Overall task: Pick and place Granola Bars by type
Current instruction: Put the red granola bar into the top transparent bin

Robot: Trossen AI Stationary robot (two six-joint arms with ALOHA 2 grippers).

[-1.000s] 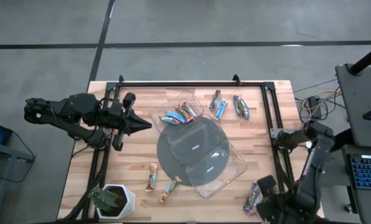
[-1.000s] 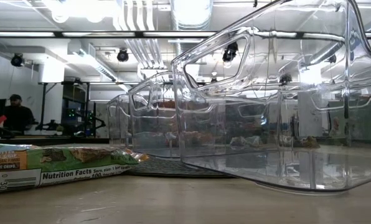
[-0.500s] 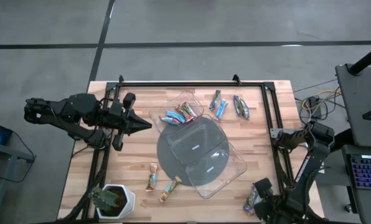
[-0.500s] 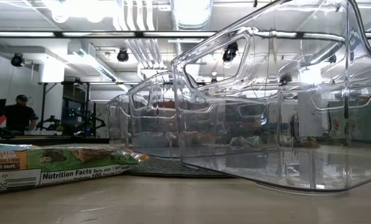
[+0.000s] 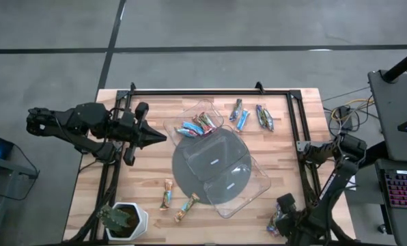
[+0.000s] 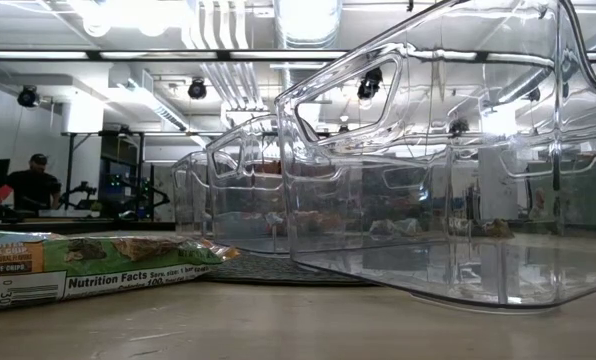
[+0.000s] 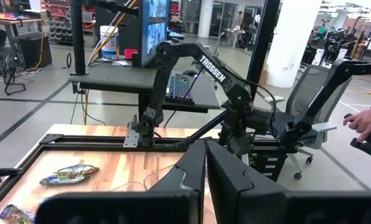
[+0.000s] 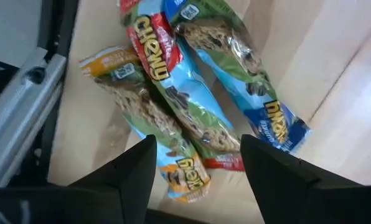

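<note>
Several wrapped granola bars lie about the table. Three bars, blue, green and orange-brown (image 8: 198,106), lie flat in a bunch at the near right corner (image 5: 275,220). My right gripper (image 8: 198,180) is open just above them, with the blue bar outside the right-hand finger. More bars lie in the far clear tray (image 5: 197,125), at the far right (image 5: 248,116) and at the near left (image 5: 176,199). One bar shows close up in the low view (image 6: 88,265). My left gripper (image 5: 156,137) is shut and empty at the table's left, pointing right (image 7: 205,180).
A grey disc (image 5: 183,164) lies mid-table with clear plastic trays (image 5: 241,184) on and beside it. A white-potted plant (image 5: 121,220) stands at the near left corner. A black frame rail (image 5: 306,164) runs along the right edge. A person's hand (image 7: 363,124) shows beyond the table.
My right gripper has gone a little toward the table's left, over the bunch of bars at the near right corner. The bars have not moved.
</note>
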